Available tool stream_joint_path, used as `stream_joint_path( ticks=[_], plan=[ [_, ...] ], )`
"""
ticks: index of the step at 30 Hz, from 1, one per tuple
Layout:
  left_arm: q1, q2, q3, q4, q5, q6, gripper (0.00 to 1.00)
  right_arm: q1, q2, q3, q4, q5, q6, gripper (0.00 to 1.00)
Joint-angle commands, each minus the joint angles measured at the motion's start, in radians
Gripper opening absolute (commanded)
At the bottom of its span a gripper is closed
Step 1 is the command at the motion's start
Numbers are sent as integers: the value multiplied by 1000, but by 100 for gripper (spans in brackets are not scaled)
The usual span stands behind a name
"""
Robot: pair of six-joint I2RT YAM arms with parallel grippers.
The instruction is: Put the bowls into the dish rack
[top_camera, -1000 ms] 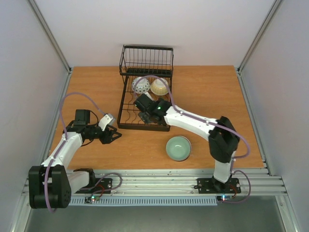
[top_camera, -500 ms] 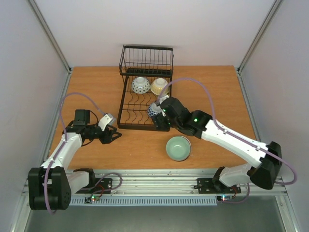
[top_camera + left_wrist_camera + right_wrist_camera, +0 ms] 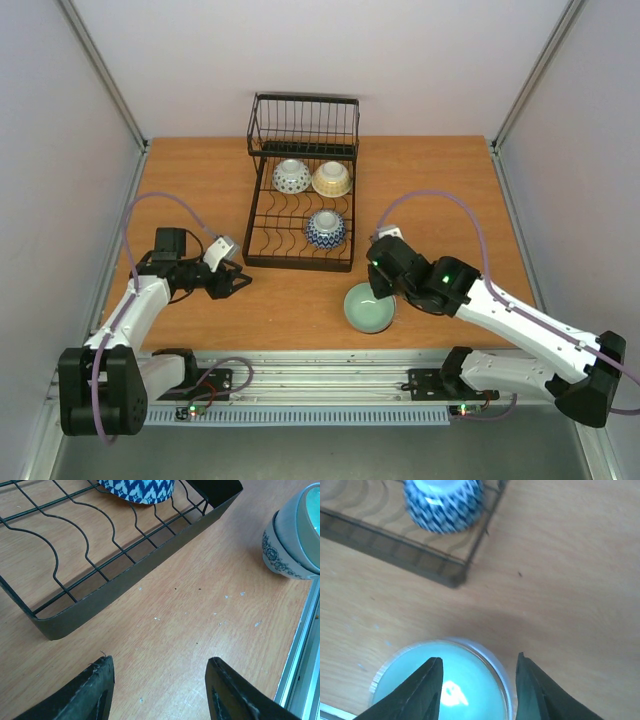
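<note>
White shells, blk joints & bases on left arm & right arm. Each w/ lilac cable loop. Right wrist: green LED. On left gripper, fingers matte blk, wedge-shaped.

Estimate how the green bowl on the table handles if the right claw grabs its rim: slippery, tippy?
The green bowl looks glazed, with glare inside, so probably slick under the right claw. It looks like rigid ceramic: likely heavy for its size and chippable if dropped. Its wall tapers toward the base, so a sideways push might tip it.
</note>
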Motion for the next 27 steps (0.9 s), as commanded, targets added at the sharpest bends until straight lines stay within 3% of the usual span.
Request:
stream_joint_path(
  ticks=[1, 11, 16, 22, 27],
  plan=[
    [3, 10, -4, 24, 4, 10, 51, 12, -51, -101, -99, 45, 131, 38],
    [-22, 4, -4, 52, 18, -8, 51, 61, -155, -192, -172, 106, 259, 33],
    [-168, 76, 102, 23, -67, -95, 50, 62, -170, -211, -183, 120, 282, 33],
    [-433, 187, 224, 30, -311, -160, 49, 62, -203, -216, -191, 146, 299, 34],
    [-567, 298, 360, 38, -446, -257, 48, 64, -242, -224, -188, 150, 300, 34]
  ],
)
